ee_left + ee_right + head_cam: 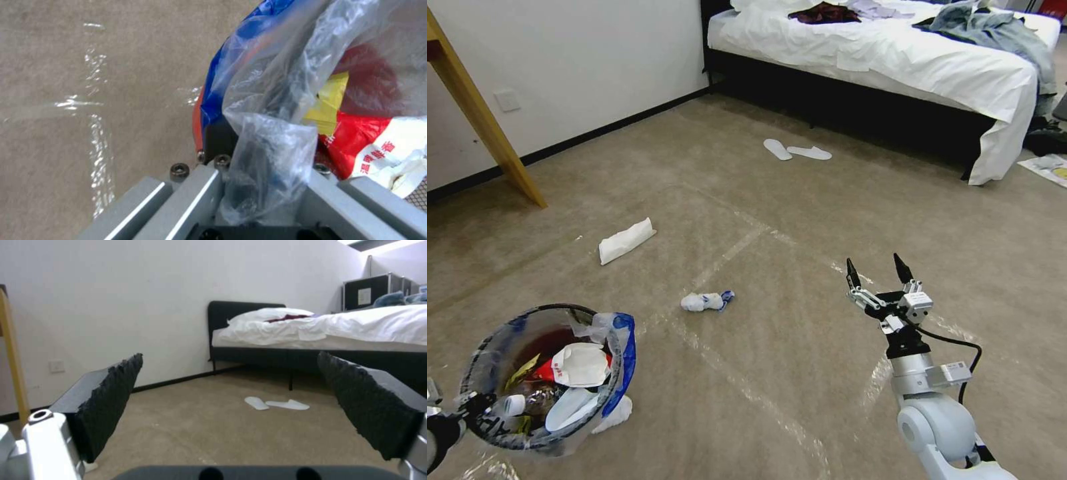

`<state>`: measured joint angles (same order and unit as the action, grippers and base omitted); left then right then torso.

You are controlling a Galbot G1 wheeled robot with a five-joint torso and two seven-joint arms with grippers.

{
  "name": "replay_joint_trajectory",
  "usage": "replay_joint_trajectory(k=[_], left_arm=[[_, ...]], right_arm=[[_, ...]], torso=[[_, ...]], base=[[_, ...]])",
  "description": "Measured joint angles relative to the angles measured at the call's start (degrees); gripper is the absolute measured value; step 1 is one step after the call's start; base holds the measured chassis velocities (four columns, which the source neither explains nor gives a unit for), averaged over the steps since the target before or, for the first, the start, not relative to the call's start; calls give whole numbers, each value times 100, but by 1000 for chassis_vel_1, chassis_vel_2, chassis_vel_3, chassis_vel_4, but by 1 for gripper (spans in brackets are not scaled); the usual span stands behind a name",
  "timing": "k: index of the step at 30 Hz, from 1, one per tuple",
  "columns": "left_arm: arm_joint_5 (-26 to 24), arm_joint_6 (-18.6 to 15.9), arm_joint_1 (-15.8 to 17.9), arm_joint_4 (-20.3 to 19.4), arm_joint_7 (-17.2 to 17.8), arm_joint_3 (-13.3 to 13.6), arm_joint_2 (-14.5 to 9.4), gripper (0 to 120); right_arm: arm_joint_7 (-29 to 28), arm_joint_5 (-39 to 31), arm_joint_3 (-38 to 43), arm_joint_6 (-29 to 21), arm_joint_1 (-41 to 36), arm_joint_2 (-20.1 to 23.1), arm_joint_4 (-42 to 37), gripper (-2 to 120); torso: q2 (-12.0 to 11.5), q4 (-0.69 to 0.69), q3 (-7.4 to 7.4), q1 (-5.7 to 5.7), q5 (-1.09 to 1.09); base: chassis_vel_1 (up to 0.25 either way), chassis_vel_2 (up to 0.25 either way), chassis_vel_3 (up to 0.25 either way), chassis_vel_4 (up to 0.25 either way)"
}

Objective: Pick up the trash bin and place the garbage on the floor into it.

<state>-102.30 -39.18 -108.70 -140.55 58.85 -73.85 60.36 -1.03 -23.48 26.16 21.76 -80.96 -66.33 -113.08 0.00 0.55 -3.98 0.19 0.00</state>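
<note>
The trash bin (pixel 602 399), dark-rimmed and lined with a clear bag with blue edges, hangs at the lower left, tilted. My left gripper (pixel 462 408) is shut on its near rim; the left wrist view shows the grey fingers (pixel 200 186) clamped over rim and bag (pixel 276 83). Inside lie a red-and-white wrapper (pixel 579 365), a yellow scrap (pixel 327 106) and a bottle. Garbage on the floor: a flat white tissue pack (pixel 626 240), a crumpled white-and-blue wad (pixel 707 301), and a white piece (pixel 617 413) beside the bin. My right gripper (pixel 879 270) is open above bare carpet, right of the wad, its black pads (pixel 111 396) wide apart.
A bed (pixel 894 53) with white sheets and clothes stands at the back right, two white slippers (pixel 797 151) in front of it. A wooden table leg (pixel 487 127) slants at the left by the wall. Shiny tape lines (pixel 740 387) cross the beige carpet.
</note>
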Motion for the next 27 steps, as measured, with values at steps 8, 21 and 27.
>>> replay_joint_trajectory(k=[8, 21, 27], left_arm=[[-4, 20, -22, -17, 13, -23, -4, 0], [-17, 57, 21, 21, 22, -5, -67, 0], [-43, 70, 34, 35, 33, -5, -99, 0]], right_arm=[[21, -12, -42, 26, 36, 43, 25, 100], [53, 67, -119, 168, 107, 50, 171, 100], [58, 86, -144, 158, 156, 59, 214, 100]], torso=[[0, 1, 0, 0, 0], [-1, 0, 0, 0, 1], [-1, 0, 1, -2, 1]], base=[[-138, 144, 148, -149], [-166, 169, 162, -165], [-119, 112, 123, -108]])
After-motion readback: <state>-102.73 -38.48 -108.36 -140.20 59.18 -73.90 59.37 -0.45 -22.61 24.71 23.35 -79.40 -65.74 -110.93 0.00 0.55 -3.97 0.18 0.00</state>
